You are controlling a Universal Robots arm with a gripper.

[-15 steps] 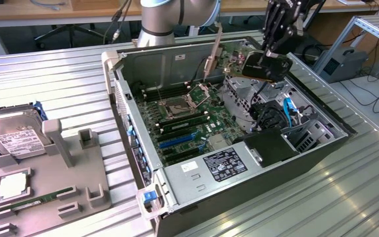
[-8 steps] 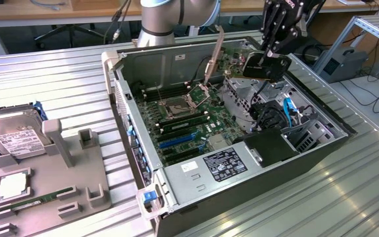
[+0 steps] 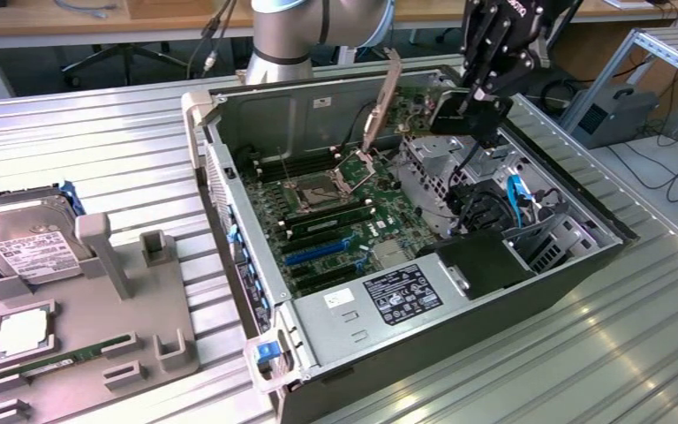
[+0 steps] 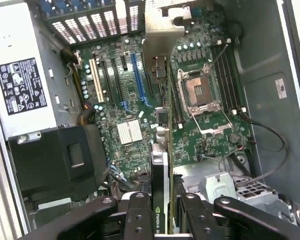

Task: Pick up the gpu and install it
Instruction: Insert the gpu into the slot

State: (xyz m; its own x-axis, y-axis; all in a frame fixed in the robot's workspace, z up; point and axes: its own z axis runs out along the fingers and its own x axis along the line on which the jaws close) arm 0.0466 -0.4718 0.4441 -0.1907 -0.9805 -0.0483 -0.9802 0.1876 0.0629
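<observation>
Pickup looks done; seating does not. Nearest the camera, at the exterior view's lower left, the grey holder [image 3: 139, 300] carries the hard drive [image 3: 15, 238] and the RAM stick [image 3: 56, 362], and its two upright posts hold nothing.

Beyond it, mid-frame, the open computer case [image 3: 575, 256] lies on its side. The motherboard [image 3: 339, 212] is exposed and the power supply [image 3: 392, 296] sits at the near end.

The gpu [image 3: 377, 115] is in the upper middle of the frame, held up above the open case. It stands on edge and tilted above the board, near the CPU socket [image 3: 315, 190]. In the wrist view the gpu [image 4: 160, 165] runs edge-on away from the camera, with its silver bracket [image 4: 162, 30] at the far end. It lines up between the blue slot [image 4: 136, 80] and the socket. Its lower edge does not touch the board. I judge it is not pressed home in any slot, so aligning and pushing in are left.

Farther back, at the exterior view's upper right, the gripper [image 3: 463, 115] points down, still above the case. Its fingers [image 4: 140, 215] are clamped on the card's near end, one on each face. Farthest, at top centre, stands the arm's base column [image 3: 286, 35].
</observation>
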